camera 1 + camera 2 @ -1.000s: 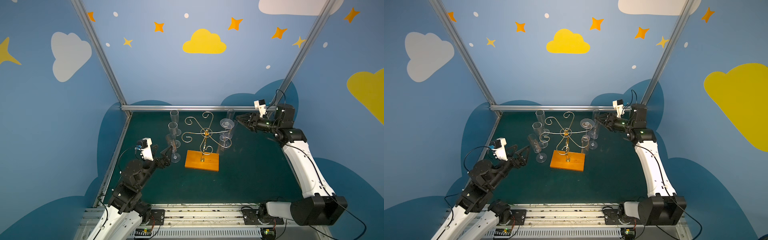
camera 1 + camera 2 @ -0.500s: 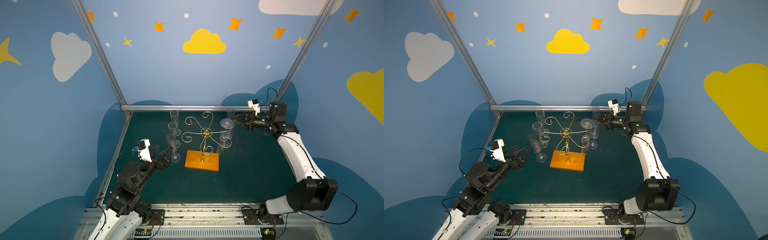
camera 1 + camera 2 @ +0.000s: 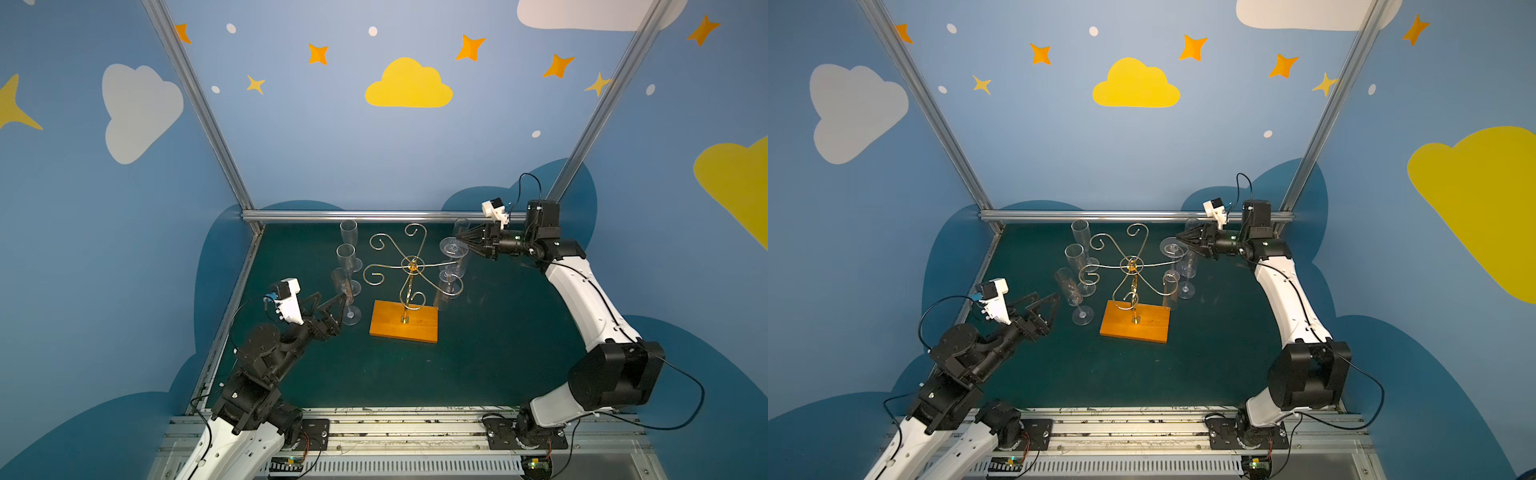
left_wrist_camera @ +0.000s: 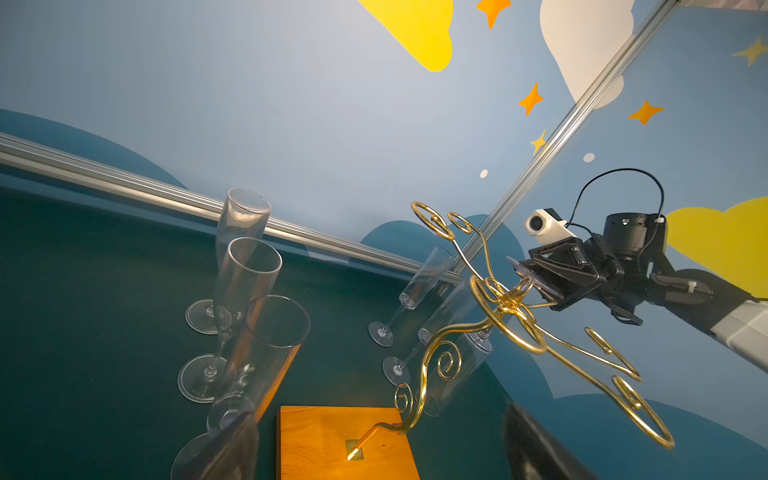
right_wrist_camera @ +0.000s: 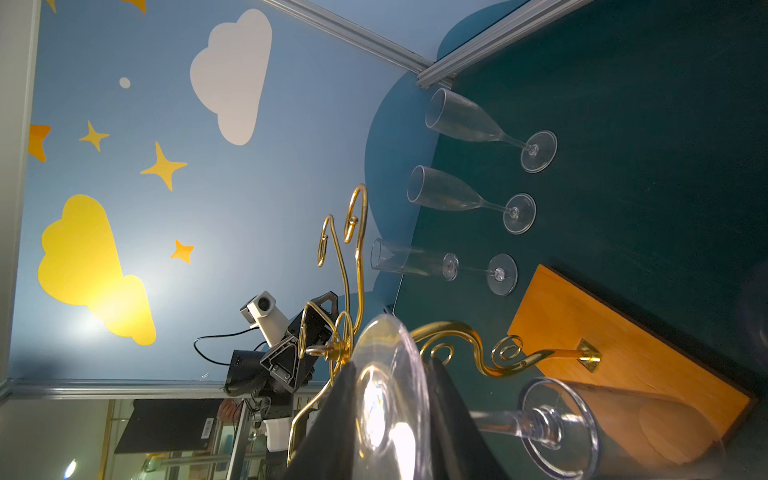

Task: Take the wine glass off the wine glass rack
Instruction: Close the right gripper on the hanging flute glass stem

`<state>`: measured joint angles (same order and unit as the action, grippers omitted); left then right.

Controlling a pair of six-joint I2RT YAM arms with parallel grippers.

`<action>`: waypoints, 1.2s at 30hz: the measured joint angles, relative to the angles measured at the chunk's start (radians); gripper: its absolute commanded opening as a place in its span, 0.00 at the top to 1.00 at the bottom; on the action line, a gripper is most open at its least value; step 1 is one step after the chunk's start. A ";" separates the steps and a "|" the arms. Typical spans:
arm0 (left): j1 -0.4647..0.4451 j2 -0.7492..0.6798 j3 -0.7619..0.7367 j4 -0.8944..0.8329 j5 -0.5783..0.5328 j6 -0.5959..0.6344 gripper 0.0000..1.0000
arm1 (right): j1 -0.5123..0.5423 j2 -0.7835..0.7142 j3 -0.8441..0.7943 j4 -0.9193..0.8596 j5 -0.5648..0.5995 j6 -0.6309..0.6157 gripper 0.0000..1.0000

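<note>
The wine glass (image 3: 453, 248) hangs upside down from the wine glass rack (image 3: 411, 263), on the arm toward the robot's right; foot on top, bowl below, long axis upright. The right gripper (image 3: 459, 239) reaches in level from the side, square across that axis, its fingers narrow on either side of the foot; whether they pinch it I cannot tell. The left gripper (image 3: 331, 296) gapes wide and empty, well apart beyond the rack. The right arm is plainly nearer; the glass likely has to slide outward off the wire.

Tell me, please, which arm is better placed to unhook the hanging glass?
Right: the right hand brackets the foot of the wine glass on the wine glass rack; the left hand is open, beside standing glasses.
</note>
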<state>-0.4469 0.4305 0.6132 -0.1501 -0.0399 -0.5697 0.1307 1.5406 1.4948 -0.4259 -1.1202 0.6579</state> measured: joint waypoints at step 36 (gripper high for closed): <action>0.000 -0.036 -0.001 0.000 0.004 -0.046 0.08 | 0.027 0.005 -0.032 0.111 -0.048 0.134 1.00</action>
<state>-0.4469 0.3943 0.6125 -0.1505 -0.0360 -0.6159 0.1581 1.5455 1.4631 -0.3153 -1.1687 0.7914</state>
